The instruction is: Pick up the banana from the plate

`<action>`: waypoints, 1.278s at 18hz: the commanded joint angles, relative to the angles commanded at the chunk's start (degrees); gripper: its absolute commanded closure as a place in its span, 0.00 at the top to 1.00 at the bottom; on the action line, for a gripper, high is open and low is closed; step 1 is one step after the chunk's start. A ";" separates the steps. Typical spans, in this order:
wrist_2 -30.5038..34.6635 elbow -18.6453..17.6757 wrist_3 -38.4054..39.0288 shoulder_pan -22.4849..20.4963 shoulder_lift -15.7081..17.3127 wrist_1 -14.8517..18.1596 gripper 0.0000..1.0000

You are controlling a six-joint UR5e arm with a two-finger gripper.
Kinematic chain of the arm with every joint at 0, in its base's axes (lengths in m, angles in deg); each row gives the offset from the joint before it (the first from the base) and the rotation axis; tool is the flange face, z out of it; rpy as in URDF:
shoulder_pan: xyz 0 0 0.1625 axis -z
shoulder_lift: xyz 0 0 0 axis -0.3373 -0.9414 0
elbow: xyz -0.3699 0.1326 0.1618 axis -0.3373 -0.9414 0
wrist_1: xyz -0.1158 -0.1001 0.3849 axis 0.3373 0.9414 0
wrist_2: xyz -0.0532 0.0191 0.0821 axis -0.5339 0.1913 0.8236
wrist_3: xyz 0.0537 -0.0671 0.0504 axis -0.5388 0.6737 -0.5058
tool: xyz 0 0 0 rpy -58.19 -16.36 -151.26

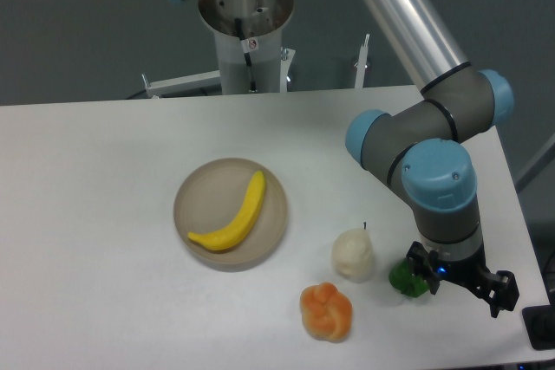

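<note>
The bright yellow banana (234, 218) lies curved across the round beige plate (195, 192), left of the table's middle. My gripper (460, 280) hangs well above the table at the front right, far to the right of the plate. Its two black fingers (503, 293) stand wide apart, and I see nothing held between them. The banana is untouched and in full view.
A small green object (406, 279) lies on the table, well below the gripper's left finger. A pale cream pear (353, 253) and a lumpy orange fruit (327, 310) lie between the gripper and the plate. The table's right edge (520, 214) and front edge run close to the gripper.
</note>
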 joint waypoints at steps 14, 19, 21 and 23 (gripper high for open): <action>-0.44 -2.80 -0.09 0.09 2.36 0.88 1.00; -0.62 -4.74 0.26 0.17 4.30 3.77 1.00; -0.62 -4.83 1.40 0.70 5.27 5.79 1.00; -0.62 -4.92 1.84 0.97 6.06 7.29 1.00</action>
